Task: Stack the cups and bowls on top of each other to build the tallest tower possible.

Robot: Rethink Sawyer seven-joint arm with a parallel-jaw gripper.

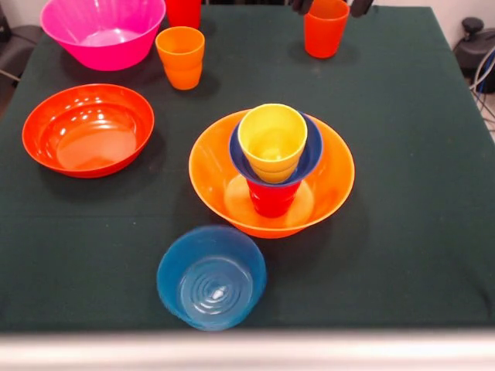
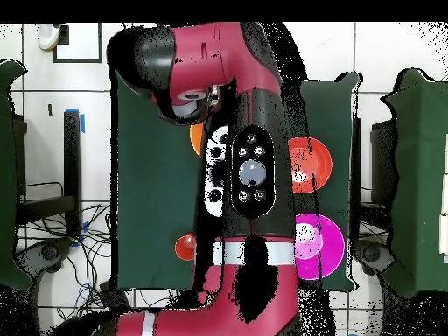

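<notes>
The pincer (image 1: pixel 331 6) shows only as two dark tips at the counter's (image 1: pixel 418 154) far edge, one on each side of the rim of an orange-red cup (image 1: pixel 325 29); they are open and stand clear of it. The tower (image 1: pixel 272 171) stands well apart from the pincer, near the counter's middle: a wide yellow-orange bowl (image 1: pixel 336 182) as base, a red cup (image 1: pixel 272 199) in it, a small dark blue bowl (image 1: pixel 309 154) on that and a yellow cup (image 1: pixel 272 139) on top. A light blue bowl (image 1: pixel 211 277) lies at the near edge. An orange-red bowl (image 1: pixel 87 130), a pink bowl (image 1: pixel 103 31) and an orange cup (image 1: pixel 180 56) sit toward the far left corner
</notes>
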